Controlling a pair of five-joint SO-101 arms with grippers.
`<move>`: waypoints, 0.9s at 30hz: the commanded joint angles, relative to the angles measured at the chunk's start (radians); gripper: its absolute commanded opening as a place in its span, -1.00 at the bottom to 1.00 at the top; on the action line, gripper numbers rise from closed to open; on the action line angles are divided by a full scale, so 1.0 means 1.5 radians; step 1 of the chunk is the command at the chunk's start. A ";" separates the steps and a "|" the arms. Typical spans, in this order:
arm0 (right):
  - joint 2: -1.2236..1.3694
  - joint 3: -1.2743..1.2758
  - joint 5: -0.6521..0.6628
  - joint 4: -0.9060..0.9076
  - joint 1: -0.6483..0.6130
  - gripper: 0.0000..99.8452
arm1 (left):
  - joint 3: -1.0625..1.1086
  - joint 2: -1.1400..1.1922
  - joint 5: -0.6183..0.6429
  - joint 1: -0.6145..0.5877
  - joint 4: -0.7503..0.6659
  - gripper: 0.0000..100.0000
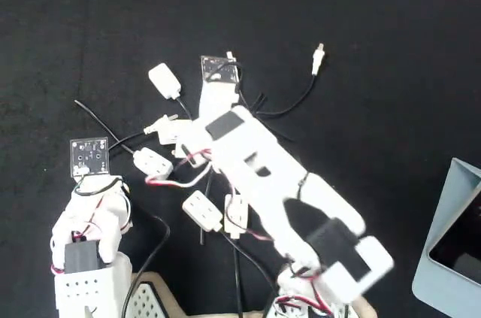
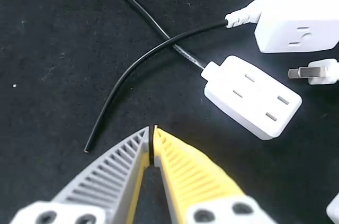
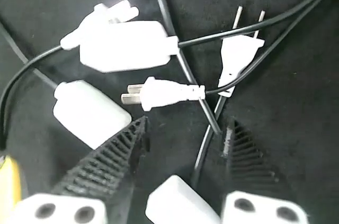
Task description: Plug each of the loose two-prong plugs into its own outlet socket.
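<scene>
Trouble starts at the right hand (image 3: 185, 126), which stands wide open and empty, its tips just short of a loose plug (image 3: 164, 92) lying flat on the black tabletop (image 3: 307, 102). The plug's long axis runs across the hand's opening, with the prongs aimed toward the nearest socket block (image 3: 90, 113) and the cord end toward the other finger. Closing from this pose would likely squeeze the plug end to end, on the prongs, and skid it away. A black cable (image 3: 204, 113) crosses right at the plug's tail and could get pinched with it, dragging the second plug (image 3: 238, 54) nearby. Farther out, the left hand (image 2: 152, 136) is closed on nothing, near that same socket block.
</scene>
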 commanded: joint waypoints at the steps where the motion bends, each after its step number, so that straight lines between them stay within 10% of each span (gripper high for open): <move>1: 0.061 -0.097 -0.048 0.025 -0.006 -0.53 | 0.012 -0.005 0.003 -0.005 -0.013 -0.94; 27: 0.272 -0.239 -0.139 0.052 0.050 -0.53 | 0.012 -0.005 0.003 -0.009 -0.010 -0.94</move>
